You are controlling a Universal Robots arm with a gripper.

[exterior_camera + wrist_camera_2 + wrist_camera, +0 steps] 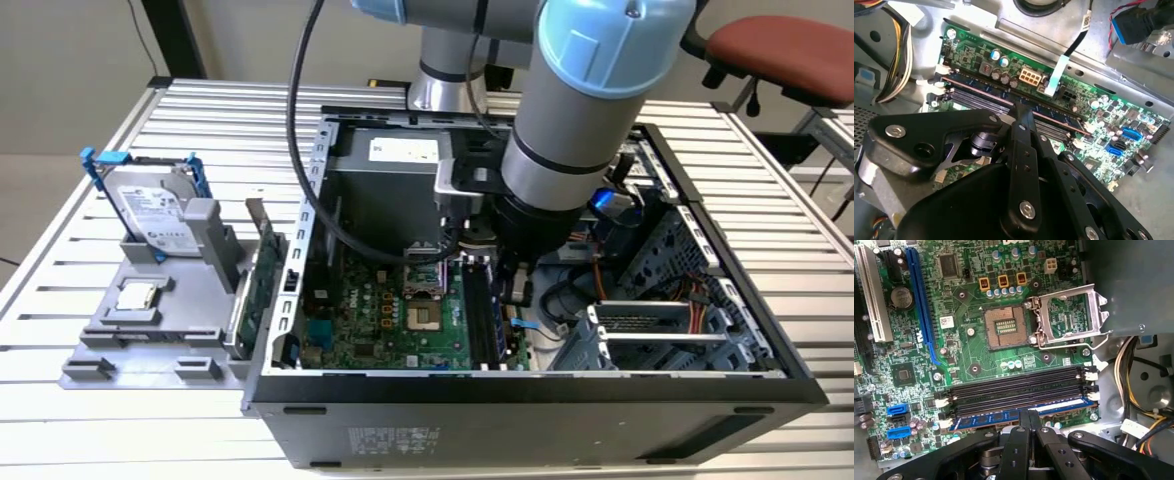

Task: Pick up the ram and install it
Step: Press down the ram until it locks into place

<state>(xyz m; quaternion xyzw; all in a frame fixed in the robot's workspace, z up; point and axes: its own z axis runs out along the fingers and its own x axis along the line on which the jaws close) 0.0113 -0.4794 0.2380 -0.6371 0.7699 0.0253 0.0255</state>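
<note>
Inside the open computer case, the arm reaches straight down over the main board, and the work looks to be at the install step rather than the pick-up. The ram lies along the memory slot nearest the gripper, a bluish stick running the length of that slot, next to the empty black slots. In both wrist views the jaws stand drawn together to a narrow point directly over the middle of the stick's top edge, seemingly touching it; whether they pinch the stick or merely press on it I cannot tell. The white latches at the slot ends show, but whether the ones on this slot have snapped shut is too fine to read. My judgement is that seating calls for an even, straight push down along the slot, with no tilt, until both ends lock. On the tabletop beside the case stands a grey holder carrying a hard drive.
</note>
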